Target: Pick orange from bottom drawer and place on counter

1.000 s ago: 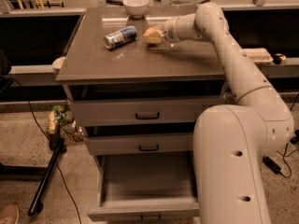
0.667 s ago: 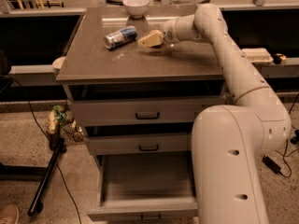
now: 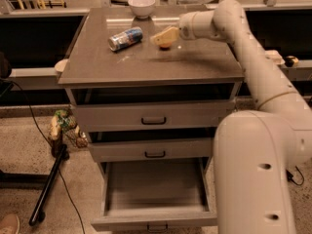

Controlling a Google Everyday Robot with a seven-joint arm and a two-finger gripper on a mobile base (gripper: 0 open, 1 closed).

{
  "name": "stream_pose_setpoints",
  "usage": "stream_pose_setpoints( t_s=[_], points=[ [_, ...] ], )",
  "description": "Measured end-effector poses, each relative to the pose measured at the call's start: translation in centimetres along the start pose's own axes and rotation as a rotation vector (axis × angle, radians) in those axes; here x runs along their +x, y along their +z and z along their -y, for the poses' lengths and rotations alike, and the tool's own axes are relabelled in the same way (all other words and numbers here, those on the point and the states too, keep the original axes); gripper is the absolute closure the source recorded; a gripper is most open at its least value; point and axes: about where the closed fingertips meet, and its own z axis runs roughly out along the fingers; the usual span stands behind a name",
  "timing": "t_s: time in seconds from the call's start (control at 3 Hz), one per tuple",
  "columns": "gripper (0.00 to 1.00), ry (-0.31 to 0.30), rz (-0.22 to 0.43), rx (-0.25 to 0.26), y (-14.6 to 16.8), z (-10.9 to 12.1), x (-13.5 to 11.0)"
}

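One hand (image 3: 161, 36) at one orange (image 3: 165, 45), over one counter (image 3: 146, 65).

A cream-white robot arm (image 3: 253, 72) ends in a pale yellowish-cream gripper (image 3: 165, 36), which is over the back middle of the glossy grey-brown desk (image 3: 146, 65). Just under the gripper is the orange (image 3: 165, 45), a warm orange with a reddish tint. Near it lies a can (image 3: 126, 38), patterned blue and white with silvery ends. A plain white bowl (image 3: 142, 6) sits at the back edge. The bottom drawer (image 3: 155, 186) is flat grey inside and out, with a small dark handle. The floor (image 3: 29, 145) is speckled beige.
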Motion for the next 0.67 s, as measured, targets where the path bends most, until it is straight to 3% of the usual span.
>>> stream_pose_setpoints(
  t_s=[0.67],
  points=[
    [0.00, -0.067, 0.190, 0.150, -10.0, 2.6, -4.8]
  ],
)
